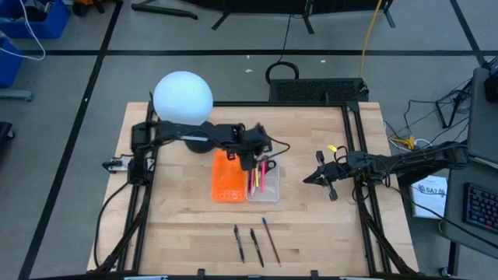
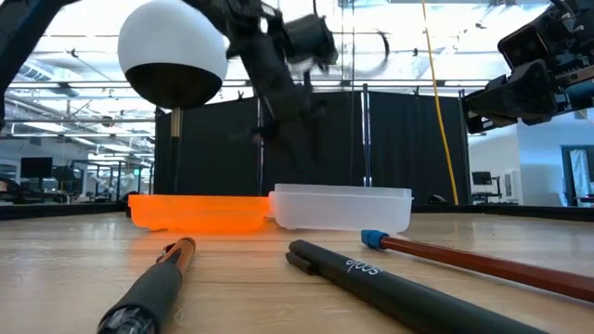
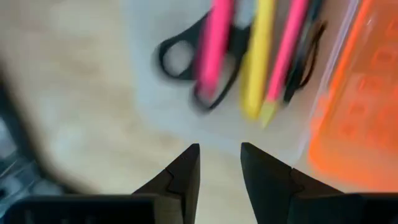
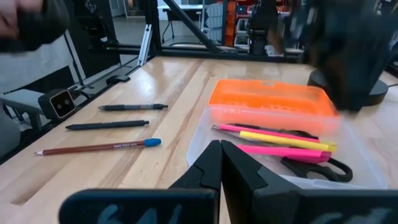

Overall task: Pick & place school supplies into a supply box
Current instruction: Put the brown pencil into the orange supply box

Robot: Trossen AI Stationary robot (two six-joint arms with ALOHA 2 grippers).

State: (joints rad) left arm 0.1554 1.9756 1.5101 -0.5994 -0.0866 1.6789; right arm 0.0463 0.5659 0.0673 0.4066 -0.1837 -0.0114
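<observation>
The clear supply box (image 1: 264, 191) lies mid-table beside an orange perforated piece (image 1: 227, 183). In it are black-handled scissors (image 3: 180, 56), two pink pens (image 3: 214, 43) and a yellow pen (image 3: 258, 62). Two black pens (image 1: 239, 243) (image 1: 256, 246) and a brown pencil with a blue end (image 1: 271, 241) lie flat near the table's near edge. My left gripper (image 3: 221, 163) hovers above the box's far end, open and empty. My right gripper (image 4: 221, 163) is shut and empty, held off the table to the right of the box (image 4: 199, 143).
A white globe lamp (image 1: 183, 97) on a dark base stands at the far left, beside my left arm. Bare wood lies between the box and the three loose pens. Dark frame rails run along the table's left and right edges.
</observation>
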